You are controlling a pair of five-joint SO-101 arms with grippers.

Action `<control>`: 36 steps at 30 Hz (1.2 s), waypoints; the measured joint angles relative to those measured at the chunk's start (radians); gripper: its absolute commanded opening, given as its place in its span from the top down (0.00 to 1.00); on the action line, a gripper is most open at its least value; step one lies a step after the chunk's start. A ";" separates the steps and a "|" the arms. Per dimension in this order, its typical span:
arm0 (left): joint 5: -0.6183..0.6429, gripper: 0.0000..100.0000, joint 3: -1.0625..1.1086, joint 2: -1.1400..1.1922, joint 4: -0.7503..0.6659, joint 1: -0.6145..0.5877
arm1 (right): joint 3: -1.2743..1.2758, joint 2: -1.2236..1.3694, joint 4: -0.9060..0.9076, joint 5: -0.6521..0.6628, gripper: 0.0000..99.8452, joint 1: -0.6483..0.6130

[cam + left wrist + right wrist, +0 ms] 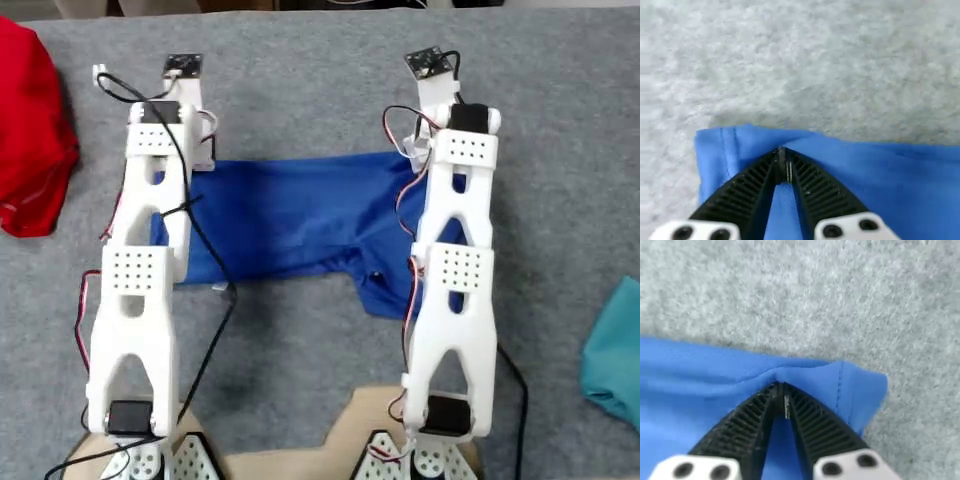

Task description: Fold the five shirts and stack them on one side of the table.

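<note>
One blue shirt [300, 225] is lying mid-table, with the left gripper [783, 154] and right gripper [780, 390] each clamping a far corner. A red shirt [30, 130] and seemingly a teal shirt [615, 350] are waiting crumpled aside, so most folding is probably remaining.

High camera looks down; wrist cameras closely face the shirt [890, 190].

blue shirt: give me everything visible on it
The blue shirt looks like thin, smooth fabric. It lies as a wide, lightly wrinkled band across the grey table, with one flap jutting toward the arm bases. Stitched hems show at both end corners. The left gripper and right gripper each pinch its far edge near a corner.
</note>
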 measured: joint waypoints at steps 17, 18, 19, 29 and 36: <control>0.002 0.98 -0.330 0.048 0.247 -0.034 | -0.074 0.020 0.083 0.192 0.90 -0.026; 0.000 0.98 -0.338 0.043 0.250 -0.023 | -0.074 0.012 0.097 0.192 0.88 -0.038; 0.000 0.98 -0.338 0.034 0.255 -0.011 | -0.074 -0.002 0.104 0.192 0.85 -0.043; -0.066 0.98 -0.002 -0.258 0.258 0.077 | -0.074 -0.126 0.212 0.192 0.80 -0.040; -0.144 0.98 0.359 -0.591 0.258 0.091 | -0.055 -0.358 0.229 0.278 0.80 -0.005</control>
